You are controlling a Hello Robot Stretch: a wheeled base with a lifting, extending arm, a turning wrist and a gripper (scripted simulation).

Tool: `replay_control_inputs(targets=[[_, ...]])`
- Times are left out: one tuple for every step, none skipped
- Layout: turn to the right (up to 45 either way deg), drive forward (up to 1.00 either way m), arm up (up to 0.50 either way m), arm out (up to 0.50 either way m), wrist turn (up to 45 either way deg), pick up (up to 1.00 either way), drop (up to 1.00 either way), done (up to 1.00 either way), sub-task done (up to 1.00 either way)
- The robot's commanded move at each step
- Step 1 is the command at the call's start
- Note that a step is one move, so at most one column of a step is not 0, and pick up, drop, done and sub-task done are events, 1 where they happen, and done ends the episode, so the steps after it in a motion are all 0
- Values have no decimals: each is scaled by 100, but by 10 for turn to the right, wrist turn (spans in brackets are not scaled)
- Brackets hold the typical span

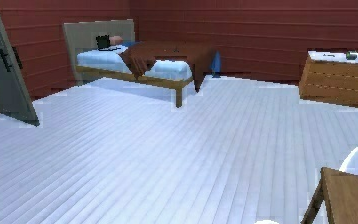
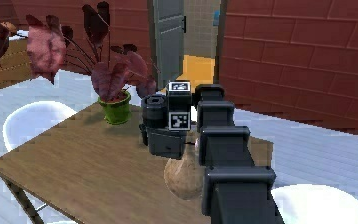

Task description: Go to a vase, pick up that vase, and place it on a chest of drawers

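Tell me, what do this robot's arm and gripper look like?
The arm is a dark, square-sectioned bar built from boxy segments that step down in size toward its far end. There sit two small white squares with black marks. Beside them is the gripper, a dark blocky body with thin fingers.

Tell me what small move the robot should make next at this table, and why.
Probably a small arm adjustment to bring the gripper onto the tan vase. It stands on the wooden table by the gripper, partly behind the arm, and I cannot tell whether it is held. The chest of drawers is across the room, so driving should wait.
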Motion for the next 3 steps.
replay_control_inputs(targets=[[0,0,-28,0,0,0,0,0,0],[0,0,0,0,0,100,0,0,0],[0,0,10,0,0,0,0,0,0]])
